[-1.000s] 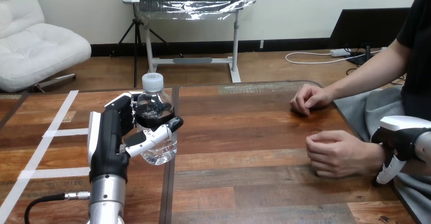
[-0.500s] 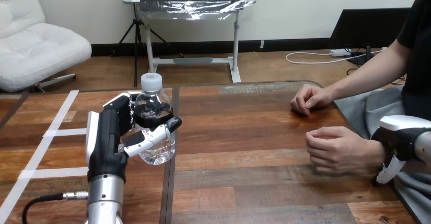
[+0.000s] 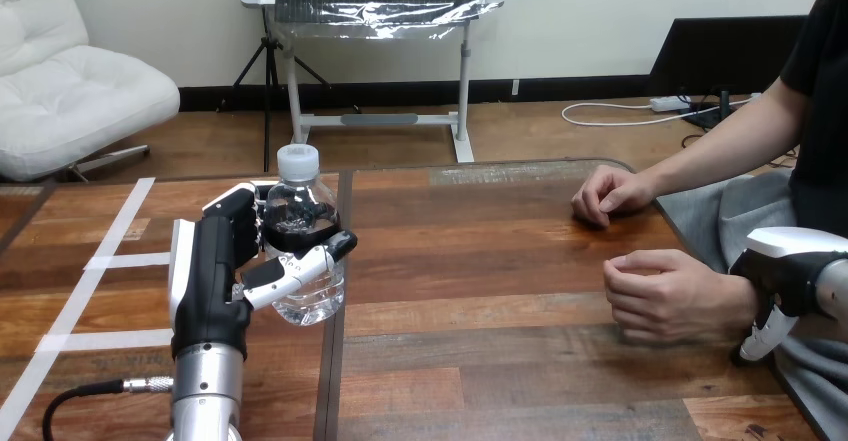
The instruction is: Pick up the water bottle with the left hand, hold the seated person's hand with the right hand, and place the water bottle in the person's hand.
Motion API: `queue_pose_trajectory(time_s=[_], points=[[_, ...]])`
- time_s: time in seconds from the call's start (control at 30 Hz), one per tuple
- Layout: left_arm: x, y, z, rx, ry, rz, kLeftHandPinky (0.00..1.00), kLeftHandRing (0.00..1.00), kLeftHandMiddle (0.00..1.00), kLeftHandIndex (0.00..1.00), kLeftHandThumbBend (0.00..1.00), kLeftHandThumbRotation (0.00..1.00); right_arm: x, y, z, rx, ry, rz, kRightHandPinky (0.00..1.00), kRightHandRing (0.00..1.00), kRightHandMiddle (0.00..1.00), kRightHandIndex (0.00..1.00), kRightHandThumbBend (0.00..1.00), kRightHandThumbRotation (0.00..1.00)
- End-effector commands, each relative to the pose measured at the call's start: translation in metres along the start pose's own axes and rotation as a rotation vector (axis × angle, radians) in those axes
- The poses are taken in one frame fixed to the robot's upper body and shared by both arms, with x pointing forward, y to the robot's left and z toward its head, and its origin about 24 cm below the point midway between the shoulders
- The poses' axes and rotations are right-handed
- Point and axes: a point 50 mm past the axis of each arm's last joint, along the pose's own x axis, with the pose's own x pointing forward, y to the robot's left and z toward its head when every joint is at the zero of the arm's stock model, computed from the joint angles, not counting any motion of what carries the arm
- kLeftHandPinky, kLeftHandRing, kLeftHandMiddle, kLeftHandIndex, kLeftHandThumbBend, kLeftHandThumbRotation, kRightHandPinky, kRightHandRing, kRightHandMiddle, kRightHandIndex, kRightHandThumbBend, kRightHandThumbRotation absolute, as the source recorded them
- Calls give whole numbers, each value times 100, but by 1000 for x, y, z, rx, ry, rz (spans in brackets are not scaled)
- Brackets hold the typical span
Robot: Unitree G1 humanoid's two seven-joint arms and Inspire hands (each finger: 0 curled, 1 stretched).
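Your left hand (image 3: pixel 212 269) clasped the water bottle (image 3: pixel 297 193) left of centre, right hand (image 3: pixel 790 269) lay by the person's hand (image 3: pixel 665 296) lower right, its grasp impossible to tell.

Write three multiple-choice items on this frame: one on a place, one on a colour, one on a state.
1. Where is the water bottle?
A. Standing alone at the table's far edge.
B. In the robot's left hand, over the left part of the table.
C. Lying at the table's right edge.

2. What colour is the bottle's cap?
A. Red.
B. Blue.
C. White.

3. How does the bottle stand?
A. Upright, cap on.
B. On its side.
C. Upright, cap off.

Answers: 1 B, the left hand is curled round it; 2 C, the cap on top is white; 3 A, its neck points up with the cap in place.
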Motion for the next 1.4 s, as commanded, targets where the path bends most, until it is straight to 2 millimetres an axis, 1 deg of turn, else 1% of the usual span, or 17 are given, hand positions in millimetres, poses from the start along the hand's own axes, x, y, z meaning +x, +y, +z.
queue_pose_trajectory(time_s=[0.0, 0.07, 0.23, 0.47, 0.73, 1.03, 1.13, 1.37], points=[[17, 4, 27, -6, -130, 26, 41, 42, 45, 52, 61, 0, 7, 11, 18, 24, -51, 12, 47, 56, 65, 62, 65, 0], [17, 5, 27, -5, -133, 25, 41, 42, 45, 52, 61, 0, 8, 12, 18, 33, -48, -3, 46, 55, 64, 62, 65, 0], [17, 5, 27, -9, -135, 24, 40, 42, 45, 52, 61, 0, 7, 12, 17, 61, -54, -45, 40, 50, 60, 60, 65, 0], [17, 5, 28, -10, -134, 25, 40, 42, 45, 52, 61, 0, 7, 12, 16, 66, -49, -98, 37, 46, 57, 58, 63, 0], [18, 6, 28, 2, -140, 25, 41, 42, 45, 52, 60, 0, 5, 11, 14, 114, -79, -177, 31, 41, 52, 54, 66, 0], [19, 5, 29, -7, -140, 24, 41, 42, 45, 52, 61, 0, 2, 6, 13, 157, -106, -250, 24, 33, 45, 48, 67, 0], [19, 4, 30, -40, -135, 20, 41, 42, 45, 52, 61, 0, 1, 4, 13, 147, -110, -268, 23, 32, 43, 48, 68, 0], [20, 2, 30, -38, -137, 18, 41, 42, 45, 52, 61, 0, 0, 0, 12, 136, -107, -293, 21, 31, 42, 47, 68, 0]])
